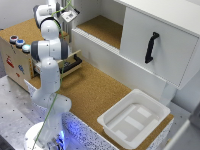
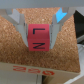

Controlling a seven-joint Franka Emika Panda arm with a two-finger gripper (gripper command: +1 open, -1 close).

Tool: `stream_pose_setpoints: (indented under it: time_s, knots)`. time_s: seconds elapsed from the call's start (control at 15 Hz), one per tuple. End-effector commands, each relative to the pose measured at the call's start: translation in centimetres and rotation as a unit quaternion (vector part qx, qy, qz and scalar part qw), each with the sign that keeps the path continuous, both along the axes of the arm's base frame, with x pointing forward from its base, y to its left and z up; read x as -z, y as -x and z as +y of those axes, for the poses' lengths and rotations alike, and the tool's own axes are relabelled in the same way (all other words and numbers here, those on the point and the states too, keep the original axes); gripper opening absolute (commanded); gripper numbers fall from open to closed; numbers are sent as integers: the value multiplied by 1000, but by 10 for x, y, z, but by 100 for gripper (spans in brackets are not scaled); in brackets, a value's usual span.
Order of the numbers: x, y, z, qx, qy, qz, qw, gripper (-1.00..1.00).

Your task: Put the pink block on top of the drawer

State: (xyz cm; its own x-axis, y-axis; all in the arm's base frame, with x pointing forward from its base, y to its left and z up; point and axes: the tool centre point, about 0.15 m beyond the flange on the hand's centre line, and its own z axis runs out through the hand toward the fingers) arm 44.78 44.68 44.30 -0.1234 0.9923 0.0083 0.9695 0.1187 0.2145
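In the wrist view the pink block, marked with black letters, sits between my fingers, which press on both its sides. My gripper is shut on it over a cork surface, with a pale wooden edge bearing red print beside it. In the exterior view my gripper is high at the far end of the low wooden box-cabinet, above its cork top; the block is not visible there. The open drawer with its black bar handle shows partly behind my arm.
A white bin stands on the cork table at the exterior view's right. A big white cabinet door with a vertical black handle rises behind it. Coloured buttons sit on the box-cabinet's front. A cork shelf lies at the back.
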Motion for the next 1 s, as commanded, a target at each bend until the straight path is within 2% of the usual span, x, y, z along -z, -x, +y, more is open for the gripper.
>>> stream_pose_setpoints:
  time_s: [0.0, 0.07, 0.4, 0.53, 0.8, 0.93]
  knots:
    - [-3, 4, 22, 18, 42, 61, 997, -100]
    - [-1, 8, 19, 23, 40, 67, 997, 100]
    - [-20, 24, 11, 38, 17, 56, 998, 100]
    - [-34, 33, 8, 42, 9, 42, 998, 100]
    - [-65, 57, 0, 43, 8, 16, 999, 100]
    - [-70, 69, -8, 49, 5, 16, 999, 100]
